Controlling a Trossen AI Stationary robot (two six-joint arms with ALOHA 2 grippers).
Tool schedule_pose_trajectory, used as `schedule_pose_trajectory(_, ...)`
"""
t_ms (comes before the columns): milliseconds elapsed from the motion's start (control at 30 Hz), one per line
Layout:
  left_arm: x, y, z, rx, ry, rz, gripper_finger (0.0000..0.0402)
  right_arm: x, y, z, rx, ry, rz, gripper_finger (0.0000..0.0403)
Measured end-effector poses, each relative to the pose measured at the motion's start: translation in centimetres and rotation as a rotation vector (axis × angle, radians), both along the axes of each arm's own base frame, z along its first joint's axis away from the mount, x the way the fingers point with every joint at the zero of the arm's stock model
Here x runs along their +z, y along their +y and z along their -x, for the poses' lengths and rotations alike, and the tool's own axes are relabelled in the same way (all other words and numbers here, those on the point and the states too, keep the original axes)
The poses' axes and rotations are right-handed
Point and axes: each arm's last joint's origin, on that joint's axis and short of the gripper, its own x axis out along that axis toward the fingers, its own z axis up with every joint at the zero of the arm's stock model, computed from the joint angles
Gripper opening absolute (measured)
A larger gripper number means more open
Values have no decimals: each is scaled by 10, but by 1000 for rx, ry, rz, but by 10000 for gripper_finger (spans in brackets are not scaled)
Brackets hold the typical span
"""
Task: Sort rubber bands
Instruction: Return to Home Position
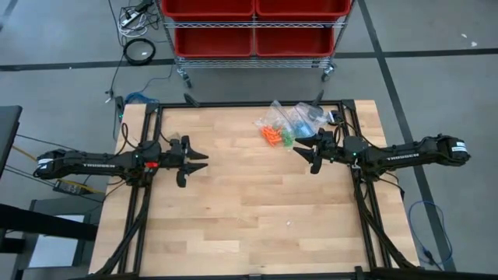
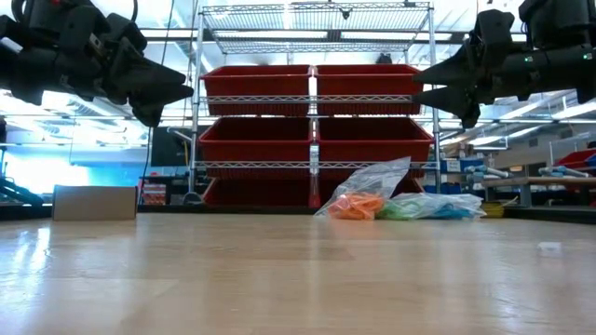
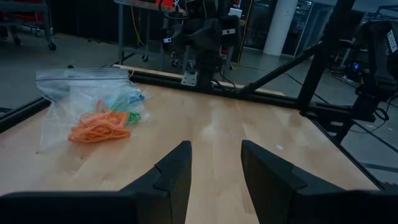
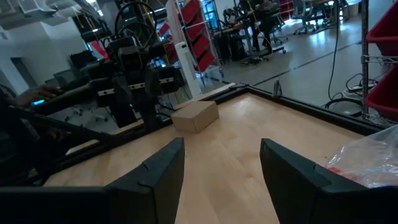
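Note:
The rubber bands lie in clear plastic bags (image 1: pixel 292 123) near the table's far edge, right of centre: an orange clump (image 1: pixel 271 135), a green one (image 1: pixel 287 139) and a blue one (image 2: pixel 453 210). The left wrist view shows the orange clump (image 3: pixel 98 128) inside its bag, which rests flat on the wood. My left gripper (image 1: pixel 201 161) hovers open above the table's left side, pointing level toward the right. My right gripper (image 1: pixel 302 152) hovers open just near of the bags, pointing level toward the left. Nothing is between either pair of fingers (image 3: pixel 180 171) (image 4: pixel 163 168).
A red-bin wire shelf cart (image 1: pixel 253 31) stands beyond the far edge. A small cardboard box (image 4: pixel 194 116) sits at a table edge near the left arm, and shows in the low view (image 2: pixel 93 202). A black frame (image 1: pixel 233 103) rims the table. A tiny white scrap (image 1: pixel 289 225) lies near centre.

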Motion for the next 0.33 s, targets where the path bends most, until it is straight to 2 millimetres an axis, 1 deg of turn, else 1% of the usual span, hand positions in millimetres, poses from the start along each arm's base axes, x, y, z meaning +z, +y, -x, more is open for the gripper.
schedule_pose_trajectory(333, 0, 0, 0, 0, 0, 0, 147, 0, 0, 0, 0, 0, 0, 198)
